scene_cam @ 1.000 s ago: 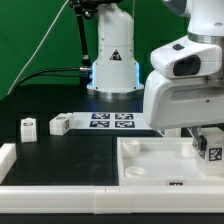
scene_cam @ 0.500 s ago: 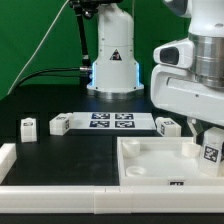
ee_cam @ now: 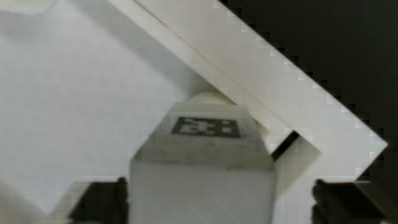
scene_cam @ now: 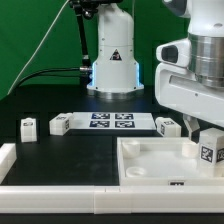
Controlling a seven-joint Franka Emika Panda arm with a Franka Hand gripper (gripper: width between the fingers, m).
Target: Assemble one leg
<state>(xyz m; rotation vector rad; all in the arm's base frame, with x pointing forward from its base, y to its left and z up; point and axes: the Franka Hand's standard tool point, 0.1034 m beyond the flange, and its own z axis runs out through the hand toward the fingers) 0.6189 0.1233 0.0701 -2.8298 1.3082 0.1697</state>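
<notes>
I've got the gripper (ee_cam: 199, 195) opening around one leg (ee_cam: 205, 150), fingers either side of it in the wrist view, tag facing the cam. In the exterior view that leg (scene_cam: 209, 152) sits low over the near corner of the tabletop (scene_cam: 150, 165), on the exterior view's right, tucked against the raised rim. My read: it's standing upright there so its end lines up w/ the corner hole, though I can't see the hole or whether it's seated yet. Count: 4 legs visible in total, 1 between the open fingers, 2 loose on the table at the exterior view's left (scene_cam: 29, 127) and (scene_cam: 59, 124), 1 more (scene_cam: 166, 126) just beside the marker board (scene_cam: 112, 121). 1 tabletop, 1 marker board w/ several tags. Spares are well apart from the tabletop, prob. to keep the work corner free.
</notes>
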